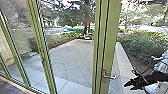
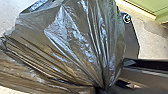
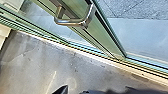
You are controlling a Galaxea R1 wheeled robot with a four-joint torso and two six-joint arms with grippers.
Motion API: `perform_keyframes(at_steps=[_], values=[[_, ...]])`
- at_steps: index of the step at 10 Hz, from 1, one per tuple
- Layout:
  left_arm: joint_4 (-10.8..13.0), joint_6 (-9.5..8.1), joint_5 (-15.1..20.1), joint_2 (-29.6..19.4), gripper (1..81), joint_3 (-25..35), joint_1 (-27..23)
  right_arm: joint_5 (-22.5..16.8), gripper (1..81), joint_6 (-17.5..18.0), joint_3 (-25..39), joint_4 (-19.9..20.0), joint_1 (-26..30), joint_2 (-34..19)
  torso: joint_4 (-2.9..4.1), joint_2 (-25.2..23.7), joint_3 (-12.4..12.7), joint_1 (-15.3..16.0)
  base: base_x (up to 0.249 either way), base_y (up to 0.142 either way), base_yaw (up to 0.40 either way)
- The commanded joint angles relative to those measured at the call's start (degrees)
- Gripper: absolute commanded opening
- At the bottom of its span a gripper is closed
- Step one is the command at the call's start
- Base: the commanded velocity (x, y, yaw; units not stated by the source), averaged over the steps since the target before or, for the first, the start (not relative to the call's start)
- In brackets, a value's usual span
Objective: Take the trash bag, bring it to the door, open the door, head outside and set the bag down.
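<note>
Fingers (image 2: pixel 100 90) (L arm) grip dk trash bag (image 2: pixel 72 42) @ neck, contents hidden.

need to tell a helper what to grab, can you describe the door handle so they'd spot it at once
Face the green-framed glass wall that looks onto the paved yard. On its widest green upright is the handle. It is shiny, silvery metal bent at an angle, standing out from the straight green frames around it.
</note>
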Motion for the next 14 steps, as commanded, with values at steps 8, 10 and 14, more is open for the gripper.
perform_keyframes(at_steps=[8,10,14], values=[[-0.8,0.11,4.3,1.3,1.0,-1.7,-3.0,1.6,81.1,15.5,-15.3,2.3,12.0,11.9,0.00,0.0,0.0,0.0,0.000,0.000,0.000],[-0.8,0.11,4.3,1.3,1.0,-1.9,-3.0,3.4,81.1,19.5,-16.7,2.2,11.8,13.2,0.00,0.0,0.0,0.0,0.000,0.000,0.000],[-0.8,0.11,4.3,1.3,1.0,-1.9,-3.0,5.4,81.1,24.4,-22.3,2.2,10.2,17.7,0.00,0.0,0.0,0.0,0.000,0.000,0.000]])
